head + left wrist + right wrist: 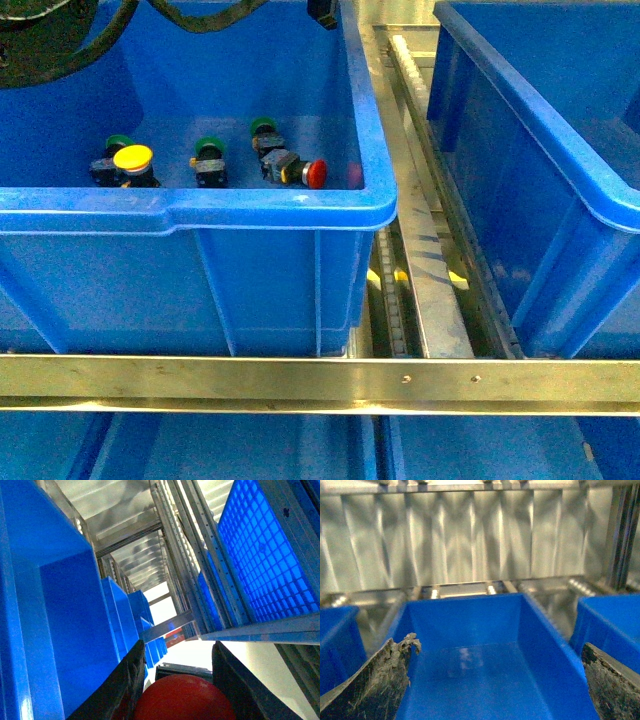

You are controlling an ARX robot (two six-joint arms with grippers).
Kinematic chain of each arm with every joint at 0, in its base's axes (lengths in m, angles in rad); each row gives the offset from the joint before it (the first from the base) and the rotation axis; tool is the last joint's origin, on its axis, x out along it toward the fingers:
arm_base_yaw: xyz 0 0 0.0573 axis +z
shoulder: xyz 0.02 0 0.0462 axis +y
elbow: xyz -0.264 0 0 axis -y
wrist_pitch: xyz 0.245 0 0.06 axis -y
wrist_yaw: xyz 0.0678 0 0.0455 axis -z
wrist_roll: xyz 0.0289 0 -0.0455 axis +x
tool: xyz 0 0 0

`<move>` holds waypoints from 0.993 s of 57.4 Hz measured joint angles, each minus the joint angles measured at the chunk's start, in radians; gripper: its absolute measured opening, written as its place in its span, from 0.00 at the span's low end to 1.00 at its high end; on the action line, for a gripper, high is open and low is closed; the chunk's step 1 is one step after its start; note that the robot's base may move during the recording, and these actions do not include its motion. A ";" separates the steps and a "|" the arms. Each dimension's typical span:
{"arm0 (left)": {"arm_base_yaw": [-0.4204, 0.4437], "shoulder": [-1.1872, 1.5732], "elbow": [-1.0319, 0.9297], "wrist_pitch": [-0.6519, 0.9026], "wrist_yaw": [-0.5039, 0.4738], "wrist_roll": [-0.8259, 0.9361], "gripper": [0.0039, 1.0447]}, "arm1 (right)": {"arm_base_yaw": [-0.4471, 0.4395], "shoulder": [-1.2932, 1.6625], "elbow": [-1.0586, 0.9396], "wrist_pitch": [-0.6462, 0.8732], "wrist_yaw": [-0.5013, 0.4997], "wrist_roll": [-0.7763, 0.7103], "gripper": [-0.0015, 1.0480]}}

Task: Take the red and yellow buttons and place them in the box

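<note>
Now the left gripper (177,652) is pinching a red button (185,700). The round cap sits between the two dark fingers (125,685), which press on it from both sides. Only the cap and part of the black body show, so I cannot tell how the body of the switch hangs.

Inside the blue bin (200,210), the yellow button (133,158) lies close to the front wall, toward the bin's left corner. A second red button (312,174) lies on its side near the same wall, toward the right corner. The green-capped switches (210,148) stand between and behind them.

The right gripper (497,647) is spread wide with nothing in it, above an empty blue box (485,680).

I think the step in hand is to carry the held button to the box and let it go. A round, smooth cap probably slips easily, so the pinch should stay even and the arm should move without jerks. It is better to cross well over the box wall, go down close to the floor, and only then spread the fingers, so the button does not bounce or roll out.
</note>
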 joint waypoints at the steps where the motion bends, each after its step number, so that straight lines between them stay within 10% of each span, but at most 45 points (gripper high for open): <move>1: 0.000 0.000 0.000 -0.001 0.000 0.000 0.31 | 0.003 0.006 0.006 -0.007 -0.002 0.053 0.94; 11: -0.003 -0.001 -0.010 -0.005 -0.009 0.014 0.31 | 0.137 0.095 0.013 0.040 0.060 0.835 0.94; 18: -0.007 -0.001 -0.010 -0.005 -0.013 0.015 0.31 | 0.261 0.151 0.022 0.117 0.095 1.050 0.94; 57: -0.043 0.020 0.025 -0.014 -0.018 0.014 0.31 | 0.500 0.351 0.132 0.243 0.205 1.169 0.94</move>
